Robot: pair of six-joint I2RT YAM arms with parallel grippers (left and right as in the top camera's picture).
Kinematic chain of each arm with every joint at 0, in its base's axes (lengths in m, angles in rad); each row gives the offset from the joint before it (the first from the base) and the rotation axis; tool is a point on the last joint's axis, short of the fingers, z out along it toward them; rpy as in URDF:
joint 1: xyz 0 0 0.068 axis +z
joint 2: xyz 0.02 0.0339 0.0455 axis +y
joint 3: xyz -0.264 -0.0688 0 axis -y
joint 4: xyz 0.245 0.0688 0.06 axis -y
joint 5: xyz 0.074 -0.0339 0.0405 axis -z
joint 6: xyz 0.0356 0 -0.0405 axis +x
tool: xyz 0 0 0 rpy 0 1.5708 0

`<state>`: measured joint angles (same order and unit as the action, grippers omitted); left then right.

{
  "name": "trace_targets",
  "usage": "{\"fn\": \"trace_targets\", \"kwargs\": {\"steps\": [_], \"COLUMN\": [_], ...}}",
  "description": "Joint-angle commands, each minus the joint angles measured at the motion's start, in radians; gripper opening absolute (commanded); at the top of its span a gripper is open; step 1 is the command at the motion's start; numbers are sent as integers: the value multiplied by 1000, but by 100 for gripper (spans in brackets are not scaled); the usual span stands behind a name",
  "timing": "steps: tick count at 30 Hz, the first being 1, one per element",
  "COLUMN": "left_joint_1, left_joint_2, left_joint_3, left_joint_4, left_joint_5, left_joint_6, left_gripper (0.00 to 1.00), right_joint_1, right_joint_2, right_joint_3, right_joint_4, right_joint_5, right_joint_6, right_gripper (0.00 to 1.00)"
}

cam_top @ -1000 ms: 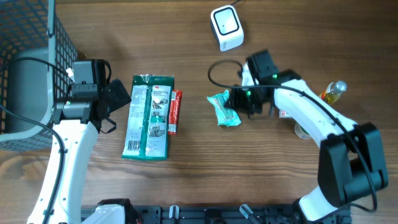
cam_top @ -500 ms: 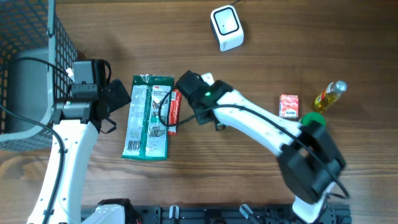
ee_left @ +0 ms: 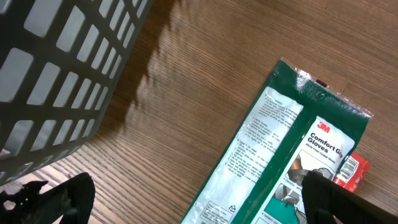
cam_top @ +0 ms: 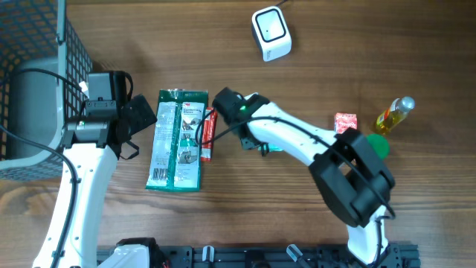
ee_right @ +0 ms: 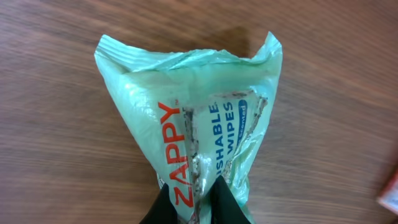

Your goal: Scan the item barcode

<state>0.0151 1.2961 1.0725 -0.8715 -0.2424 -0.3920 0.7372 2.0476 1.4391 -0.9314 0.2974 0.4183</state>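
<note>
My right gripper (ee_right: 200, 190) is shut on the lower end of a pale green Zappy wipes pack (ee_right: 186, 93), its dark fingertips pinching the pack's middle seam above the wooden table. In the overhead view the right arm (cam_top: 297, 141) reaches left across the table's middle and covers most of that pack. The white barcode scanner (cam_top: 271, 33) stands at the far edge, well away from the pack. My left gripper (ee_left: 196, 199) hangs open over the left part of the table, just left of a green 3M gloves pack (ee_left: 280, 168), holding nothing.
The gloves pack (cam_top: 178, 141) lies flat with a slim red pack (cam_top: 210, 134) along its right side. A small red box (cam_top: 346, 125), a yellow bottle (cam_top: 394, 114) and a green cap (cam_top: 375, 144) sit at the right. A grey plastic basket (cam_top: 37, 74) fills the far left.
The right gripper has gone from partly open to shut on the wipes pack. Its arm now reaches further left, close to the red pack. The left arm has not moved.
</note>
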Motion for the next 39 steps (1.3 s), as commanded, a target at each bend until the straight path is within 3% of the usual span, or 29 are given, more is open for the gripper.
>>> {"fn": "trace_targets", "kwargs": {"steps": [1,4,6,10,17,23,29,37,39], "left_joint_1": [4,4,4,4,4,4,4,4,4], "left_joint_2": [2,2,2,2,2,2,2,2,2], "left_joint_3": [9,9,9,9,9,9,9,9,9], "left_joint_4": [2,2,2,2,2,2,2,2,2], "left_joint_5": [-13,-13,-13,-13,-13,-13,-13,-13,-13], "left_joint_6": [-13,-13,-13,-13,-13,-13,-13,-13,-13], "left_gripper": [100,100,100,100,100,100,100,100,100], "right_joint_1": [-90,-179,-209,-222,-284,-345,-349,-424,-447], "right_joint_2": [-158,-201,-192,-159,-136,-136,-136,-137,-137], "right_joint_3": [68,59,16,-137,-396,-439,-446,-446,-446], "right_joint_4": [34,87,146,373,749,710,636,570,551], "right_joint_5": [-474,-827,-935,-1048,-1063,-934,-776,-784,-784], "right_joint_6": [-72,-82,-86,-31,90,77,52,27,31], "right_gripper": [4,4,4,4,4,4,12,15,40]}}
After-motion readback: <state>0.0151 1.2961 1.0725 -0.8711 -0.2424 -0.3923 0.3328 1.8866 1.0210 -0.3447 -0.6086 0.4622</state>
